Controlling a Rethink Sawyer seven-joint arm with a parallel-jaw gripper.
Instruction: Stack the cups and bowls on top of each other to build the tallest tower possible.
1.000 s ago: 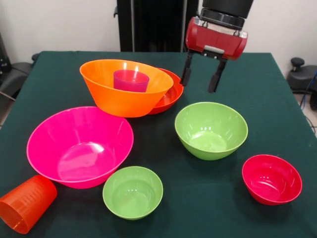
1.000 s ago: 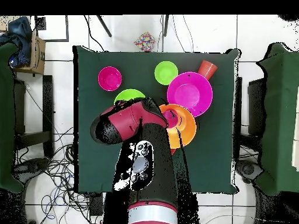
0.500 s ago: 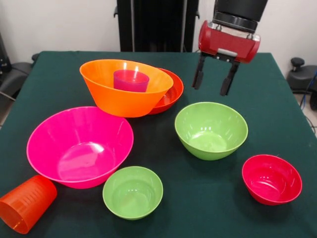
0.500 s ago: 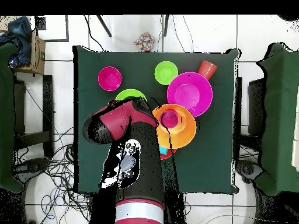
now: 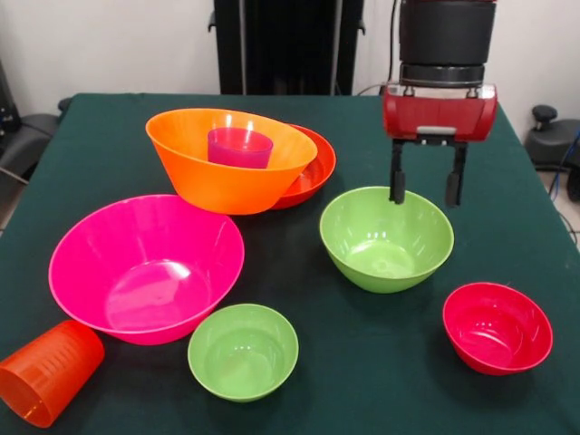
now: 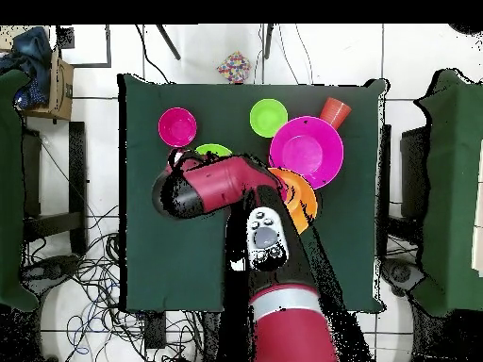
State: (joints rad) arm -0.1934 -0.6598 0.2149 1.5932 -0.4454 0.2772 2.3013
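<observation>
Over the far rim of the medium lime green plastic bowl [image 5: 386, 237] your gripper [image 5: 425, 188] hangs, jaws spread, empty; the translucent purple cup [image 5: 239, 147] sits inside the large orange bowl [image 5: 230, 160].

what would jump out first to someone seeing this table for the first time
The large pink bowl at front left in the front view dominates. Behind it the large orange bowl rests tilted on a shallow red-orange bowl, with a purple cup inside. To the right, the red gripper hangs open over the far rim of the medium green bowl.
</observation>
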